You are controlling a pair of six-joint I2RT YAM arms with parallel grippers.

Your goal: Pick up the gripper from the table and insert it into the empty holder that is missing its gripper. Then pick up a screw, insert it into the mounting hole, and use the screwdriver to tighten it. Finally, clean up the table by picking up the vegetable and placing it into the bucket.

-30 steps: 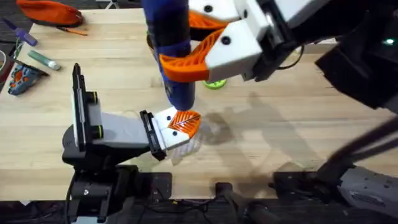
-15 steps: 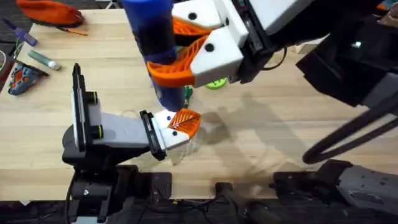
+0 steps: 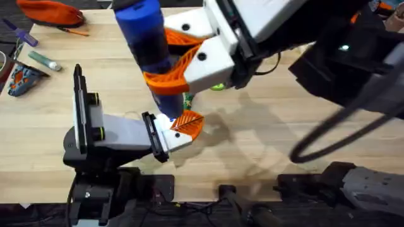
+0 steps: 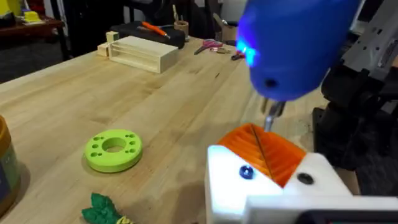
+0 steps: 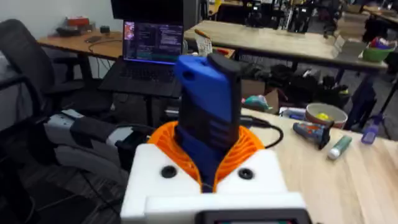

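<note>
While the right tool (image 3: 173, 63) gripped the blue cylindrical electric screwdriver (image 3: 148, 47) mid-barrel, a rigid, top-heavy load, the left tool was shut.

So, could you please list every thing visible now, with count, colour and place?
Blue cylindrical electric screwdriver: one, held upright over the holder.
Orange wedge-shaped gripper: one, seated in the white plastic holder.
Lime-green disc with holes: one, on the table.
Dark green toy vegetable: one, near the disc.
Pale wooden box: one, far table side.
Grey-green marker pen: one, far left.
Wooden table: one, tan.
Right gripper: white and orange, jaws shut on the screwdriver.
</note>
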